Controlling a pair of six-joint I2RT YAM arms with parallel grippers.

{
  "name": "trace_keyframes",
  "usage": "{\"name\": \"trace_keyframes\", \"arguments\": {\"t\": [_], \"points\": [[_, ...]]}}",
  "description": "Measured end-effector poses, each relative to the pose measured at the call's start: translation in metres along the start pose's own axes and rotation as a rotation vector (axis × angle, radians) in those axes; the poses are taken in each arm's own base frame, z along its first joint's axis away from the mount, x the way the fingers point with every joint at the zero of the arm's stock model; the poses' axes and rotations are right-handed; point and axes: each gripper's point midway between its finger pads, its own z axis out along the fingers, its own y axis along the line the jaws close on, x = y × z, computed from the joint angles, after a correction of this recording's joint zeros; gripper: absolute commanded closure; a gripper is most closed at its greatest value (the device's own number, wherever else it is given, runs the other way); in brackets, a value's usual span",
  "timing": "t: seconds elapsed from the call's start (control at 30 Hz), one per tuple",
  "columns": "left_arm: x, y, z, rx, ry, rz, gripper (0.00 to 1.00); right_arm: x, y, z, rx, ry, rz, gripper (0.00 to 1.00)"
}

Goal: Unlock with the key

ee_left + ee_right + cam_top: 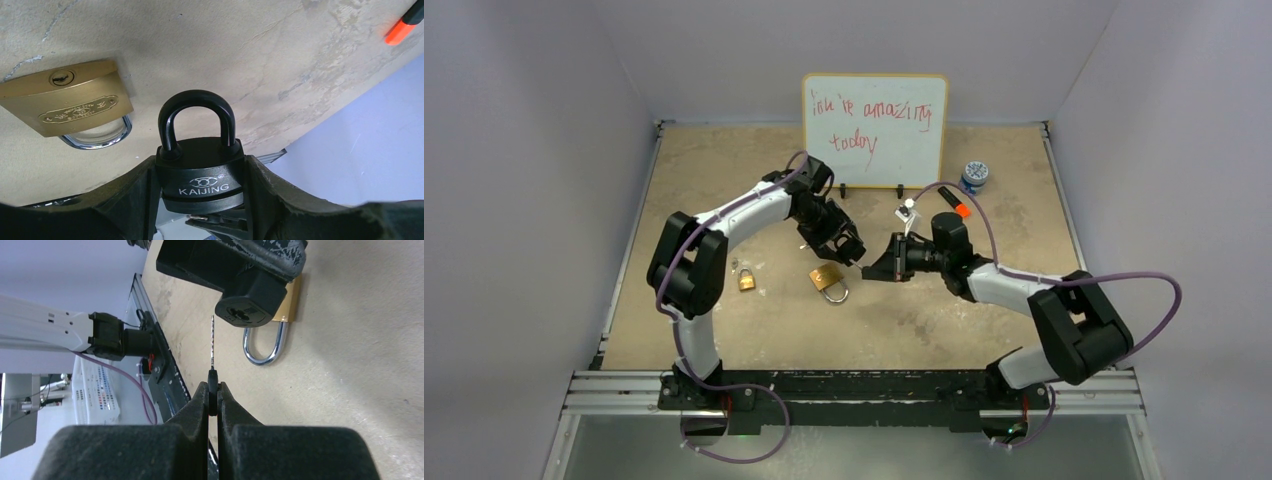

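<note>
Right tool (213, 390) pinches key (213, 347); left tool (200, 182) clamps padlock (200, 157).

— What is around the scratched sandy-brown counter (944, 325)?
— Plain pale grey walls (514, 150) on three sides.
— And at the back?
— A white board with a yellowish edge (875, 128). It stands up and has red writing on it.
— And at the near edge?
— A long silver metal rail (619, 392).
— Is it bright?
— Yes, the light is soft and even.

The brown worktop (724, 180) holds a big gold lock (827, 279), a small gold lock (746, 279), a whiteboard (874, 130), a marker (952, 201) and a blue tub (974, 176)
</note>
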Motion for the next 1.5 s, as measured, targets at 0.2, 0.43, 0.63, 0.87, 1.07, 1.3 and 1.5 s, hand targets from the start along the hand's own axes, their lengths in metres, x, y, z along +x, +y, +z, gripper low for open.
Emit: {"name": "trace_keyframes", "arguments": {"t": [0.2,0.43,0.63,0.87,1.07,1.3,1.5], "points": [[-0.001,0.001,0.000,-0.005,-0.005,-0.001,0.93,0.009,-0.007,0.006,0.016,0.033,0.009,1.00],[-0.002,0.001,0.000,-0.007,-0.011,-0.001,0.93,0.005,-0.012,0.007,0.048,0.019,0.000,1.00],[-0.003,0.002,0.001,-0.009,-0.015,-0.003,0.94,0.005,-0.016,0.007,0.076,0.020,0.011,1.00],[-0.005,0.004,0.001,-0.012,-0.021,0.007,0.94,0.006,-0.021,0.006,0.107,0.022,0.027,1.00],[-0.005,0.004,0.001,-0.013,-0.024,0.014,0.94,0.005,-0.020,0.006,0.100,0.020,0.023,1.00],[-0.005,0.005,0.001,-0.017,-0.021,0.012,0.94,0.001,-0.008,0.007,0.042,0.014,-0.016,1.00],[-0.004,0.006,0.001,-0.020,-0.020,0.011,0.94,-0.001,-0.007,0.007,0.038,0.009,-0.024,1.00]]}}
